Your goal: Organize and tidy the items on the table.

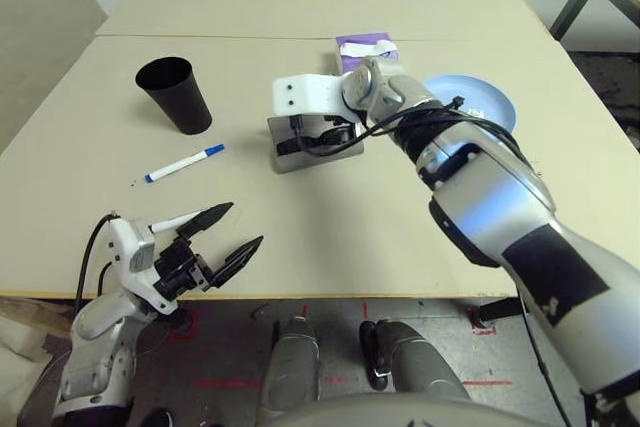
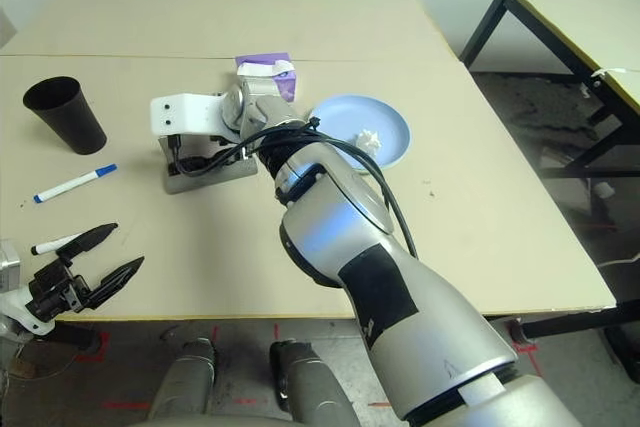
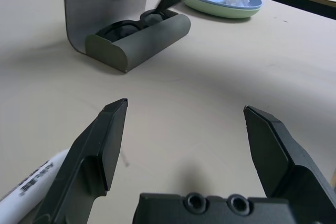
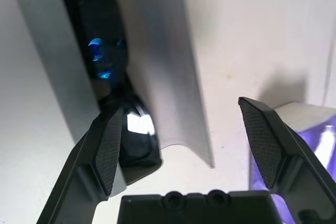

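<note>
Black sunglasses are lying inside the open grey glasses case in the left wrist view, the empty left gripper spreading wide in front of the case. In the right wrist view, the released right gripper is hovering over the case; stowing is apparently nearing completion, the next move taking that gripper away to the right.

Pale table with a seam line, bearing an upright black cup, a blue-capped marker, a second marker, an open grey case, a purple tissue box and stacked plates, blue upon green.
</note>
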Action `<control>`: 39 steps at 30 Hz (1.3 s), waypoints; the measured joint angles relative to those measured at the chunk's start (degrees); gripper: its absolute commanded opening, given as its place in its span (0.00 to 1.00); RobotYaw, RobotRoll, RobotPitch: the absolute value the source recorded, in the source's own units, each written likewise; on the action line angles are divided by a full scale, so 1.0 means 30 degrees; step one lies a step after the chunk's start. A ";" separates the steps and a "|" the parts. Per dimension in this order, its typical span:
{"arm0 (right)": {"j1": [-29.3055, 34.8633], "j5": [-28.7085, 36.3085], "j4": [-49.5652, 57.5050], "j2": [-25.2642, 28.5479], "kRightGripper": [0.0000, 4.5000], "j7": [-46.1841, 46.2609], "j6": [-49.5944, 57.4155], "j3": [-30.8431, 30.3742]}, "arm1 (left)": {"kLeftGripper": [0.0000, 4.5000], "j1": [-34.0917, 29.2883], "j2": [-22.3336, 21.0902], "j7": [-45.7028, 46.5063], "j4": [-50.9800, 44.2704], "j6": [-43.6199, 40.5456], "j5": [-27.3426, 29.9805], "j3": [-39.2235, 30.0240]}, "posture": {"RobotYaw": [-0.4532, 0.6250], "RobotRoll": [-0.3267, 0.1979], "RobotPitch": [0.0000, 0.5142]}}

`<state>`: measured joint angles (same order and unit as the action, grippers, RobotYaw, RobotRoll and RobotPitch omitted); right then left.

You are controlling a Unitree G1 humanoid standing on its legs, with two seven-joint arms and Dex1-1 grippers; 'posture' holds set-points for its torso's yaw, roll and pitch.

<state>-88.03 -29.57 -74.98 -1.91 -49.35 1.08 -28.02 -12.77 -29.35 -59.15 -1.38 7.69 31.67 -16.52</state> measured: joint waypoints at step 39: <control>2.3670 1.5528 2.8880 1.0865 0.99 -0.6071 1.0793 1.2380 | 1.00 0.0749 -0.1035 0.1443 -0.1778 -0.2432 0.0717 -0.0911 | 0.45 0.62 0.31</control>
<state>-17.02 17.01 11.66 30.68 -67.57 33.45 9.12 -10.52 -32.46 -54.82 -6.72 0.39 33.82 -19.25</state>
